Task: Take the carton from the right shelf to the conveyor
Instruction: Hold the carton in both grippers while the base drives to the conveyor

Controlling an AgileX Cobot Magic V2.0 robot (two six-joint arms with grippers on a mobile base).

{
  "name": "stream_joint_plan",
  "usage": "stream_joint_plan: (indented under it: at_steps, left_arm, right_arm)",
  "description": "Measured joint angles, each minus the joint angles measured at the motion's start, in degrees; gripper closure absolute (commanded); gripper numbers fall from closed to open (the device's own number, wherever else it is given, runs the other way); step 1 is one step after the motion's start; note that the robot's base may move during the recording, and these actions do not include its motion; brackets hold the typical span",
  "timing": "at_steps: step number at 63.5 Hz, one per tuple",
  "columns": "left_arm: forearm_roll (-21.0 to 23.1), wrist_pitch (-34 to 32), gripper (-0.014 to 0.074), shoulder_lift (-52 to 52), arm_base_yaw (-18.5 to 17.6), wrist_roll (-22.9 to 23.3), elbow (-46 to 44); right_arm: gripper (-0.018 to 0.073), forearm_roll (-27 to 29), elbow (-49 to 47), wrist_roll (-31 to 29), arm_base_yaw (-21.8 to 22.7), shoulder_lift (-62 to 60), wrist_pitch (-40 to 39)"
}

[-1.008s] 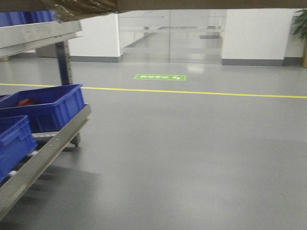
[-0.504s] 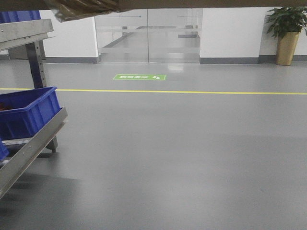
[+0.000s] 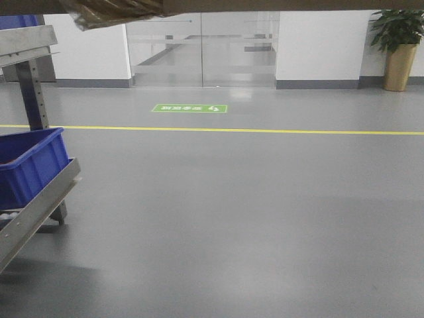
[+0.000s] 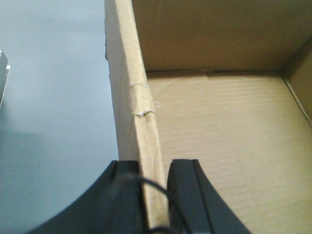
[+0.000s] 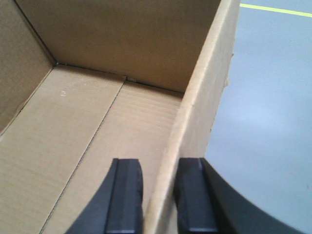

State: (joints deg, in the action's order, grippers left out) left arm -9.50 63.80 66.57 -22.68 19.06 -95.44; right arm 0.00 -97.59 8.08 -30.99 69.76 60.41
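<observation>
Clamping carton (image 4: pixel 214 122) walls, left hand (image 4: pixel 155 168), right hand (image 5: pixel 158 165) — shelf (image 3: pixel 26 41) cut off

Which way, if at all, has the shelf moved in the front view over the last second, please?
Yes, in view only: the left shelf slid left against the carton held at the top; the robot likely turned.

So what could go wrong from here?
The left pincer and right pincer each clamp only one thin carton wall; the left wall's rim is creased, so it may buckle or slip. The shelf with its blue bin stands close on the left; a swing might clip it.
</observation>
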Motion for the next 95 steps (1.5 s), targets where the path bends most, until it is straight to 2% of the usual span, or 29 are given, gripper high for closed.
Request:
stream_joint_plan:
  at_steps: [95]
  left_arm:
    - [-0.7,0.0,0.0613,0.0,0.0,0.0,0.0]
  right_arm:
    - [0.0619,0.3,0.0,0.0,0.0,0.2,-0.1]
